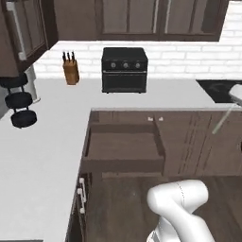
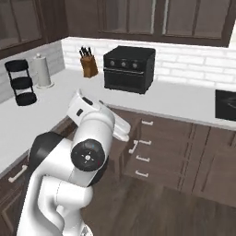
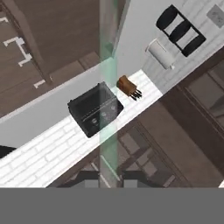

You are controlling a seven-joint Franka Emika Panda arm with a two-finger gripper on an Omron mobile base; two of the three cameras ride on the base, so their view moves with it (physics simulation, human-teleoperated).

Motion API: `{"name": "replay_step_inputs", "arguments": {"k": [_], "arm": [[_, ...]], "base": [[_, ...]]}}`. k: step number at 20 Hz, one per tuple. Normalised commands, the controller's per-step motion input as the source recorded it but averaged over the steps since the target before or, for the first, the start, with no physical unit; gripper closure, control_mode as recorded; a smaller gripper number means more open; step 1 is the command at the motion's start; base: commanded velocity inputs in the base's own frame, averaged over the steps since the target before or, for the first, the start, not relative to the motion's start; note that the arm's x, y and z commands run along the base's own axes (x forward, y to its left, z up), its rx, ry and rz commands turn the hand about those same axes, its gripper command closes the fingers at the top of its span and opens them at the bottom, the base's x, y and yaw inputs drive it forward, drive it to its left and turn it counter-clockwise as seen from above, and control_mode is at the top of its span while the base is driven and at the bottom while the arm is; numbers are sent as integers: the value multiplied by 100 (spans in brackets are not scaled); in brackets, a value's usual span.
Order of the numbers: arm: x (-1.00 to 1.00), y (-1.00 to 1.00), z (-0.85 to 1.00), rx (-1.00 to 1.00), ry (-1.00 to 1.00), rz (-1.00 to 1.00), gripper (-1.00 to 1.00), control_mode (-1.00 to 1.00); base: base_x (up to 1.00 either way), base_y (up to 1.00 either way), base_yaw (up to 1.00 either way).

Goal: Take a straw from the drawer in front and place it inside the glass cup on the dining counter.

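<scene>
Presently the gripper (image 3: 108, 179) is closed tight on the straw (image 3: 108, 87), its two dark tips pinching the stick's near end from either side in the hand view. From the jaws the pale green translucent straw runs straight ahead and out of the top of that view, crossing in front of the black toaster oven (image 3: 94, 109) and passing just beside the knife block (image 3: 128, 86). In the left base view the straw (image 1: 224, 118) appears as a thin pale stick, tilted, at the right edge above the lower cabinet fronts. The drawer (image 1: 123, 149) stands pulled out, well to the left of the held straw and lower; no contents can be made out in it. Beyond the jaws lie the white worktop (image 3: 39, 116) and brick wall.
</scene>
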Motion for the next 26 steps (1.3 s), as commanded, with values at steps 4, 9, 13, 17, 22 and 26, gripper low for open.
{"name": "replay_step_inputs", "arguments": {"k": [4,9,13,17,22,26], "arm": [[0,0,0,0,0,0,100,100],[0,0,0,0,0,0,100,100],[0,0,0,0,0,0,100,100],[0,0,0,0,0,0,100,100],[0,0,0,0,0,0,100,100],[0,0,0,0,0,0,100,100]], "base": [[-7,0,-89],[0,0,-93],[2,0,-94],[19,0,-92],[34,0,-87],[64,17,-77]]}}
